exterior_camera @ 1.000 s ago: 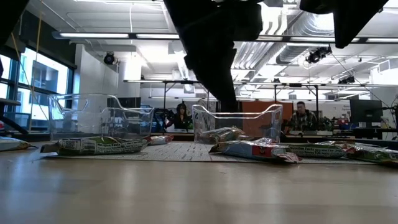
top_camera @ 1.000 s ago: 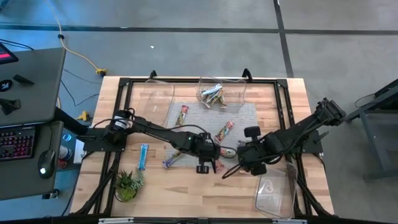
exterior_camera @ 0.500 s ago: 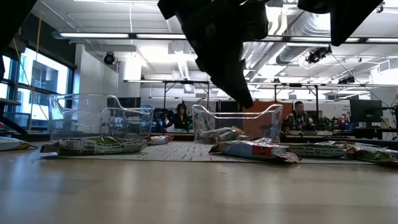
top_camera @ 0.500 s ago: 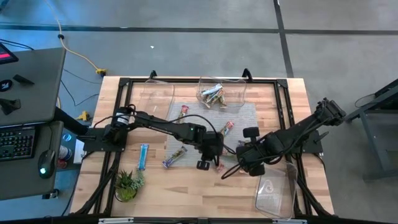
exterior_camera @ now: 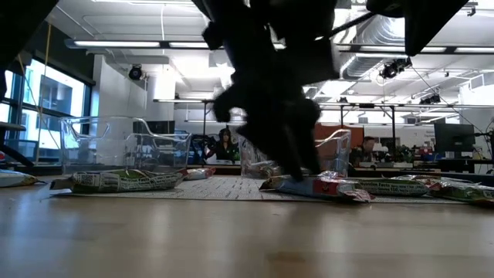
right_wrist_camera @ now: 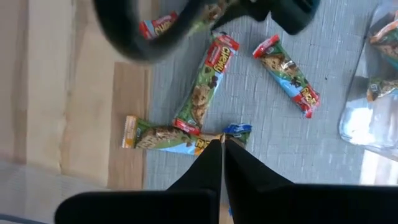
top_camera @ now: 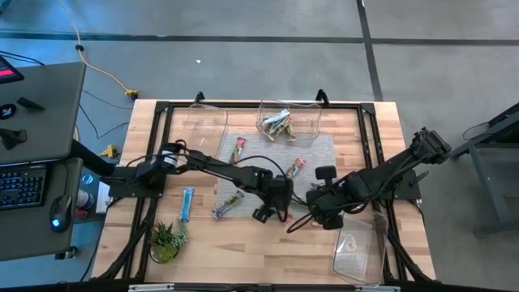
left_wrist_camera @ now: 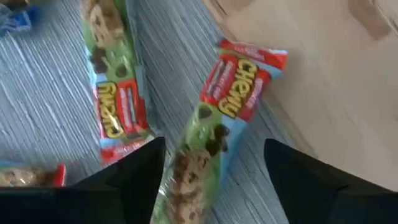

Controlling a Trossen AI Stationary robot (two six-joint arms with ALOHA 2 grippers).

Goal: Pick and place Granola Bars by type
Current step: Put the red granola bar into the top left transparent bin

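Observation:
Several wrapped granola bars lie flat on a grey mat (top_camera: pixel 324 150). A green and red bar (left_wrist_camera: pixel 231 102) lies with its red end at the mat's edge, and it also shows in the low view (exterior_camera: pixel 324 185). My left gripper (left_wrist_camera: pixel 214 180) is open and low over this bar, one finger on each side of its green end; it also shows in the high view (top_camera: pixel 274 209). A second bar (left_wrist_camera: pixel 112 93) lies beside it. My right gripper (right_wrist_camera: pixel 222 149) (top_camera: pixel 315 209) is shut and empty above the mat, just right of the left gripper. My left gripper comes down from above with its open fingers (left_wrist_camera: pixel 134 177) on either side of the bar's green end (left_wrist_camera: pixel 193 180), lying across the bar. The bar lies flat on the mat. I cannot tell whether the fingers touch it.
A clear bin (top_camera: pixel 288 122) at the table's far edge holds several bars, with another clear bin (top_camera: pixel 207 122) to its left and a third (top_camera: pixel 361 247) at the near right. A blue bar (top_camera: pixel 188 203) and a small potted plant (top_camera: pixel 165 239) sit at the near left.
My left gripper has gone a little toward the table's right edge and then down onto the mat, ending low over the green and red bar. The bars have stayed where they were.

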